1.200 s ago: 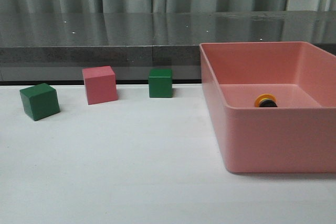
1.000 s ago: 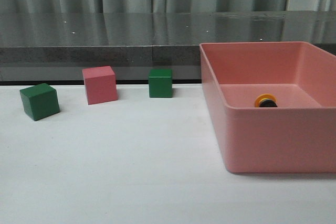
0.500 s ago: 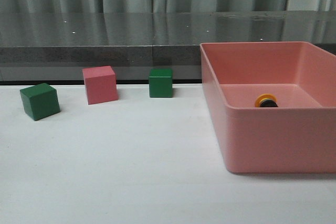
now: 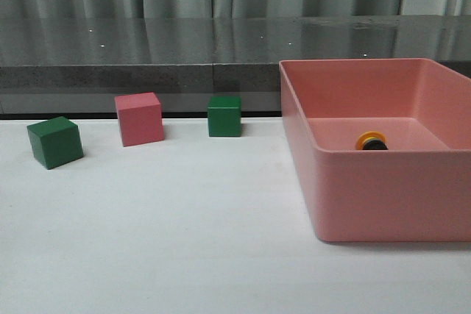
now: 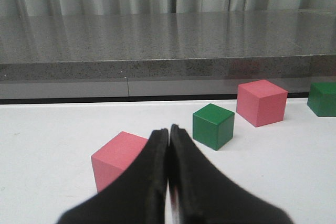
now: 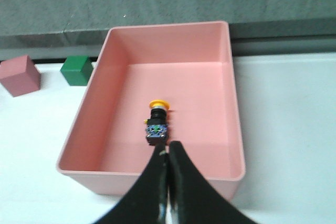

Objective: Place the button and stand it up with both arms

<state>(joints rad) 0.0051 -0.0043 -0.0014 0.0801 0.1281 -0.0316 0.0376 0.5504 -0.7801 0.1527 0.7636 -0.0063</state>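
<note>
Lying on its side on the floor of the pink bin [image 6: 233, 103], the button [image 6: 157, 123] points its yellow cap toward the far wall. Above the near rim, the right gripper [image 6: 168, 153] hovers, fingers pressed together; the left gripper [image 5: 169, 135] is likewise closed, near a pink cube [image 5: 115, 158].

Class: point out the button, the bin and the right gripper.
button [image 6: 157, 123], right wrist view, black body.
bin [image 4: 383, 195], front view, near wall.
right gripper [image 6: 168, 153], right wrist view, between fingertips.
</note>
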